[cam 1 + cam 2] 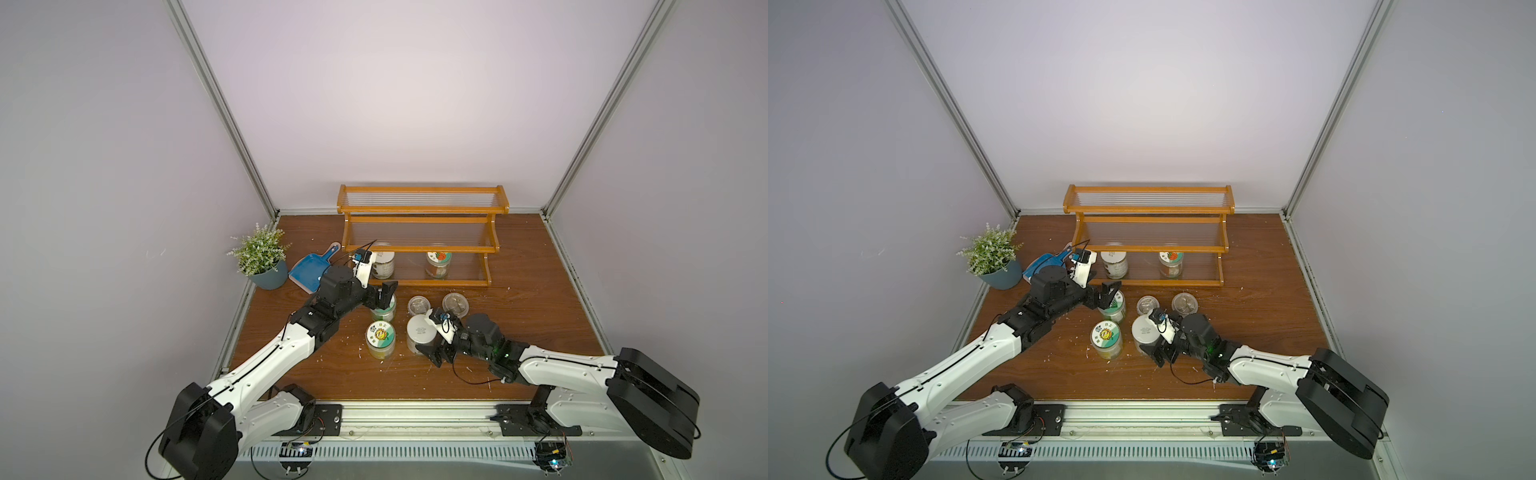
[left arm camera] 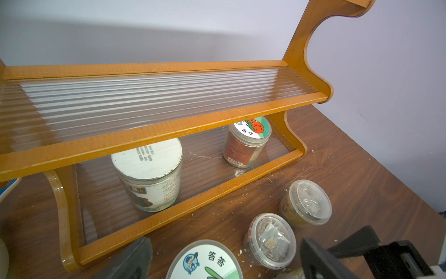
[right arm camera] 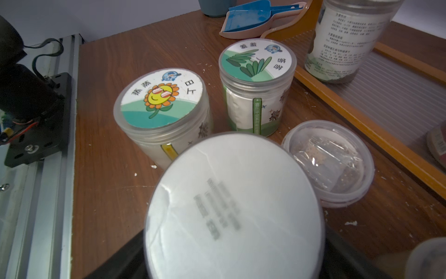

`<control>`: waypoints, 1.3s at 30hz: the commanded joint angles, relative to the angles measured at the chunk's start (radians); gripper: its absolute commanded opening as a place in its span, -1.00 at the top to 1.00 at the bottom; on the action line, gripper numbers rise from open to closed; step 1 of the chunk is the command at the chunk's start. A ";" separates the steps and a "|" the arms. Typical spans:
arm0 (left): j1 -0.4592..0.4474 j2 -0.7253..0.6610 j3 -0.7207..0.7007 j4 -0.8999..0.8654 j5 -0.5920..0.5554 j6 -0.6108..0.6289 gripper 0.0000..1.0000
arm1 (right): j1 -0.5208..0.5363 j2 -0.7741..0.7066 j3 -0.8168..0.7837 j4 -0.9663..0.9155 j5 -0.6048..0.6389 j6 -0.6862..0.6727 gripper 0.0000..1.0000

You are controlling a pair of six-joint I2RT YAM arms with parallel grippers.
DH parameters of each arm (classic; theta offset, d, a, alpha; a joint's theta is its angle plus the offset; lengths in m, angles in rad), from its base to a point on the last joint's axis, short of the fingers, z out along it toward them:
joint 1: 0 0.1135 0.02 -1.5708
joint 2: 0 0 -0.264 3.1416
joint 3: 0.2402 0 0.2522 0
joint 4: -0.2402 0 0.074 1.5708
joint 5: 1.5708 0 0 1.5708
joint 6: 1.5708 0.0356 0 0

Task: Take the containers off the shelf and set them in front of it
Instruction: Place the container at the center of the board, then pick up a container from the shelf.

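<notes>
Probably light but slick, the white-lidded jar (image 2: 147, 174) on the shelf (image 2: 169, 132) wants a mid-wall pinch from the wide-spread left gripper (image 1: 384, 296); whether the right gripper (image 1: 430, 349) pinches the front jar (image 3: 234, 205) is unclear.

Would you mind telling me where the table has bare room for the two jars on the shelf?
Bare table lies between the right clear-lidded cup and the table's right edge, before the shelf's right end, and along the near edge past the sunflower-lid jar. It is crowded around the front white-lid jar.
</notes>
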 commanded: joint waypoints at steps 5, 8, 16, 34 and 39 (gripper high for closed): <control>0.011 0.009 0.019 -0.002 0.000 0.017 -0.97 | 0.005 -0.061 0.032 -0.046 -0.013 -0.010 -0.97; 0.009 0.014 0.013 0.001 -0.009 0.015 -0.98 | 0.005 -0.095 0.048 -0.100 -0.031 -0.001 -0.97; 0.009 0.044 -0.011 0.006 -0.106 0.015 -0.98 | -0.016 -0.254 0.160 -0.387 -0.010 -0.002 -0.98; 0.012 0.373 0.039 0.297 -0.261 0.015 -0.98 | -0.186 -0.420 0.273 -0.544 -0.129 0.027 -0.98; 0.013 0.457 0.097 0.334 -0.293 0.047 -0.98 | -0.217 -0.417 0.297 -0.576 -0.190 0.019 -0.98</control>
